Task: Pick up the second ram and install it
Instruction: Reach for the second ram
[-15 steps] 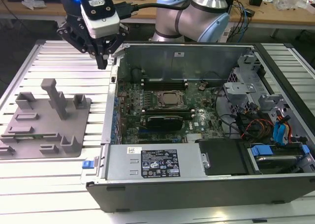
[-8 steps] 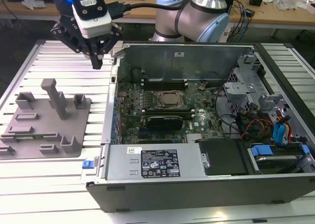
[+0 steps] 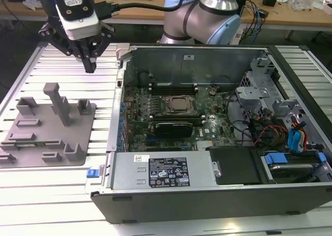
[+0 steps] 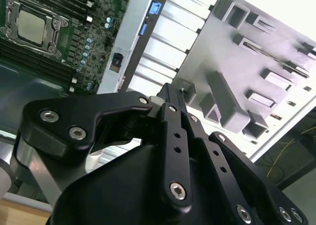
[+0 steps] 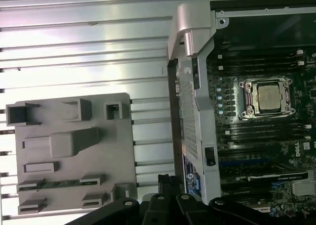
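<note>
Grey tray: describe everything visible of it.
The grey tray is a matte moulded plate, seemingly plastic, with a tall T-topped post near its middle and low box-like holders. It lies flat on the slatted table, at the exterior view's left of the open computer case, apart from it. In the first wrist view a thin dark stick, likely the second ram, lies between holders. The gripper hangs clear of it.

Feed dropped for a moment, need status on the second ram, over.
Gripper shut, hovering above slotted table beside grey tray. Second ram lying in tray slot, untouched. No obstruction seen.
</note>
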{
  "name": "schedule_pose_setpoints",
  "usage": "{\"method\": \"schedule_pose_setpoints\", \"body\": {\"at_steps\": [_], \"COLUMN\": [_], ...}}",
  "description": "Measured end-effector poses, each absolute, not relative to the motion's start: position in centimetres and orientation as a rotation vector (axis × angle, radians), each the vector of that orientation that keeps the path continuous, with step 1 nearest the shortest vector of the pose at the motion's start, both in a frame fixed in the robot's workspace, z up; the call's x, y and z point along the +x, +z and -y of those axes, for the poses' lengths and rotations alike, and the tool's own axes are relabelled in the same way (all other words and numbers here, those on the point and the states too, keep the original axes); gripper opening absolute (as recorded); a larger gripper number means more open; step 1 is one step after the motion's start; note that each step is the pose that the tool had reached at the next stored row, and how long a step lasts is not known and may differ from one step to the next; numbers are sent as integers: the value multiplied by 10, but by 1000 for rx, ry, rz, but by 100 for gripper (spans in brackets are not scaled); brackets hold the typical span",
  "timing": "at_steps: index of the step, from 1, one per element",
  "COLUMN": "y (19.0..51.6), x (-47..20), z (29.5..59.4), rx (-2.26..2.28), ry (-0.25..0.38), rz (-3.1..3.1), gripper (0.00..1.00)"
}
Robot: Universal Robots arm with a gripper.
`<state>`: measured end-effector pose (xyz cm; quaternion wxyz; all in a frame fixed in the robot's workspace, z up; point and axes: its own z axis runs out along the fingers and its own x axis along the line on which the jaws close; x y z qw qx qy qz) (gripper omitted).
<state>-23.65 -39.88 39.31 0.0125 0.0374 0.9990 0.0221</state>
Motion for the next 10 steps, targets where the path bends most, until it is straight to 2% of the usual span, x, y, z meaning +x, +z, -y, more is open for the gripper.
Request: {"method": "schedule_pose_setpoints", "body": {"at_steps": [10], "y": [393], "x": [-262], "z": [399], "rx": [117], "ry": [69], "rz": [-3114], "gripper": [8]}}
